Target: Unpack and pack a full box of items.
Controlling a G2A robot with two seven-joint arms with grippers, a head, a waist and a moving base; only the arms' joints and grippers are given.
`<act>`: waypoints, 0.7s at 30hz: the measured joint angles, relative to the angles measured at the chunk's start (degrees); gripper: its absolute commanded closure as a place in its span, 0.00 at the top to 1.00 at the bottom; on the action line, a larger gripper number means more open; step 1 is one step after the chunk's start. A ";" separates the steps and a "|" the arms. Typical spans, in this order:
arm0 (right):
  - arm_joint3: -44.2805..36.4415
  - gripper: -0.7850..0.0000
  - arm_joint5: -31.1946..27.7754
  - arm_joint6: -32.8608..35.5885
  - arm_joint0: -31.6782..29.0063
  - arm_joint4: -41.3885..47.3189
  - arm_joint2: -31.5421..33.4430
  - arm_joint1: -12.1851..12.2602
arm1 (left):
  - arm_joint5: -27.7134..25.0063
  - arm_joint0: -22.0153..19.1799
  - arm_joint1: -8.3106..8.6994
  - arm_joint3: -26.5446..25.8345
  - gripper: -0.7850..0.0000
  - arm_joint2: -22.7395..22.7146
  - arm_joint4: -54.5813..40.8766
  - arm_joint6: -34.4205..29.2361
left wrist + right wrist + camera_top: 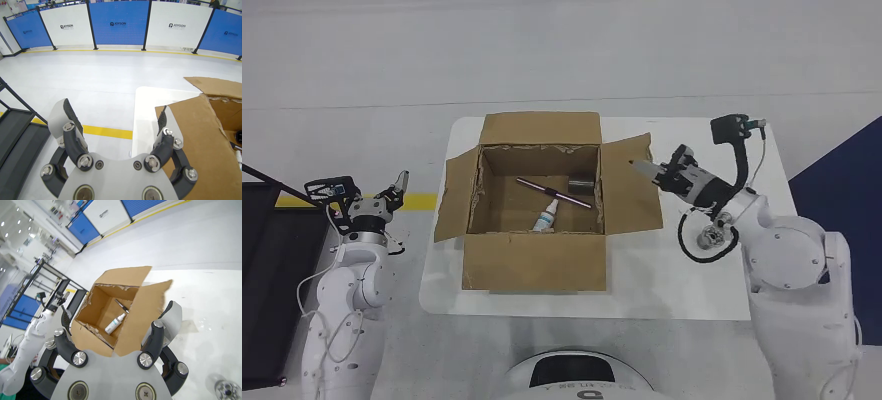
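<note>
The white counter [682, 290] carries a small silvery round object and an open cardboard box [532, 262] set near its middle, probably so that both arms can reach it. All four flaps are folded outward, which leaves the opening free from above. The torn inner edges suggest the box was opened roughly.

The right gripper [647, 168] hangs over the outer part of the right flap [632, 195], pointed toward the box interior, with its fingers apart and nothing between them. I cannot tell whether it touches the flap. From there it looks placed either to go in for an item or to deal with that flap. The left gripper [395, 190] is held off the counter's left edge, well apart from the box, with its fingers spread and empty. It seems parked there to stay out of the other arm's way.

Three items lie on the box floor, so the unpacking looks unfinished. A long dark pen [554, 192] lies diagonally across the floor. A small white spray bottle [546, 216] lies on its side near the front wall, just beside the pen. A short dark cylinder [582, 185] sits by the right wall.
</note>
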 measured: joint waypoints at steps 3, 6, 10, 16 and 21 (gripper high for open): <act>-0.03 1.00 0.15 -0.11 -0.28 0.14 0.69 0.00 | 0.00 0.00 0.00 0.00 1.00 0.00 0.00 0.00; -0.07 1.00 0.17 -0.15 -0.34 0.13 0.82 0.00 | 0.00 0.00 0.00 0.00 1.00 0.00 0.00 0.00; -0.07 1.00 0.17 -0.15 -0.34 0.12 0.82 0.00 | 0.00 0.00 0.00 0.00 1.00 0.00 0.00 0.00; 1.89 1.00 -0.97 2.49 2.49 -1.23 -2.11 -0.02 | 0.00 0.00 0.00 0.00 1.00 0.00 0.00 0.00; 11.60 1.00 2.73 13.28 20.89 -10.08 -20.62 -1.41 | 0.00 0.00 0.00 0.00 1.00 0.00 0.00 0.00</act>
